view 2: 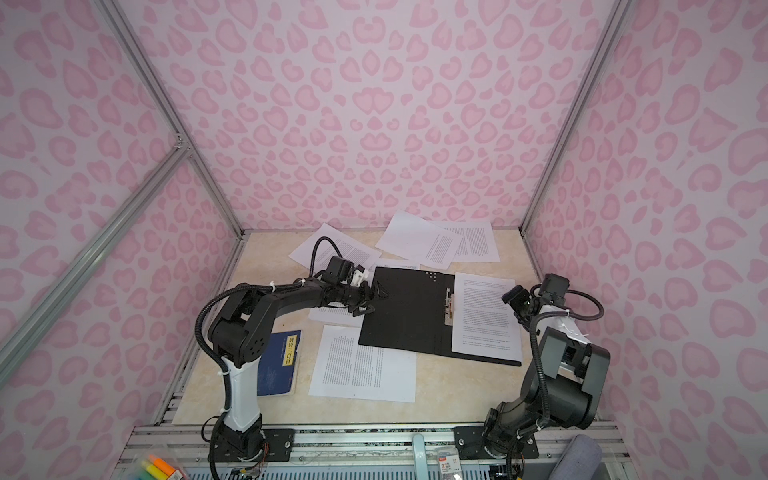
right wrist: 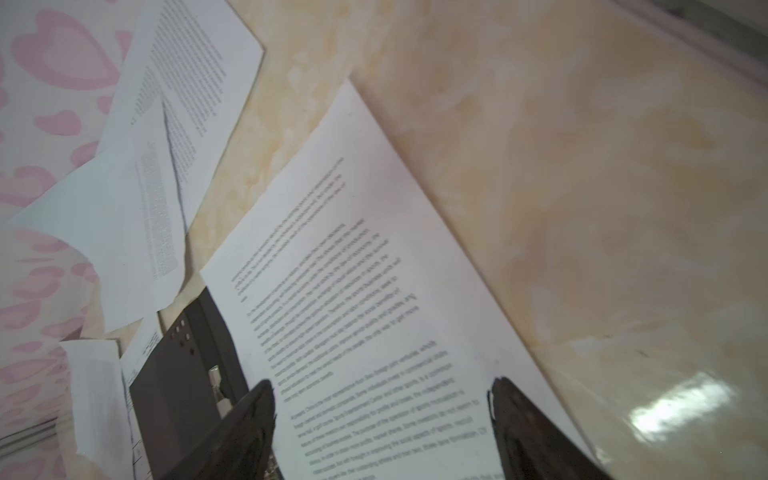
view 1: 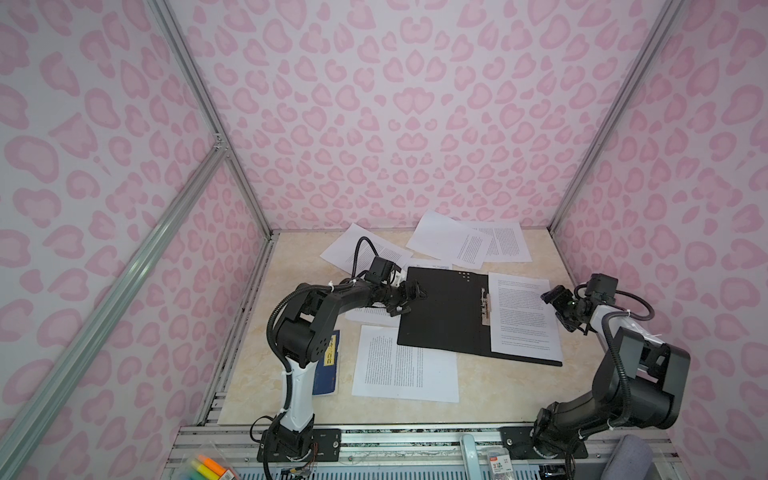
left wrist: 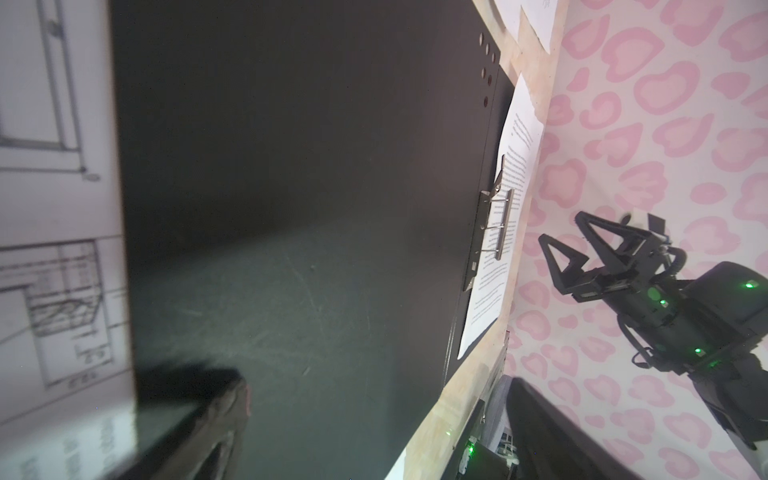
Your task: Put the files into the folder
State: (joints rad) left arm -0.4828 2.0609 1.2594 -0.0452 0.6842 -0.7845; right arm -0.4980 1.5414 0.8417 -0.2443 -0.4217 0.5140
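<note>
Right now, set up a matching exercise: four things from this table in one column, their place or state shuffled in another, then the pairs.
1. folder
2. book
3. rightmost sheet
4. left end effector

A. dark blue, yellow label
B. open, black inside up
C. open, at the folder's left edge
D. on the folder's right half

Pairs: 1-B, 2-A, 3-D, 4-C

Matt black folder (view 1: pixel 440 316), paper files (view 1: pixel 524 316), glossy tabletop (right wrist: pixel 623 208)
</note>
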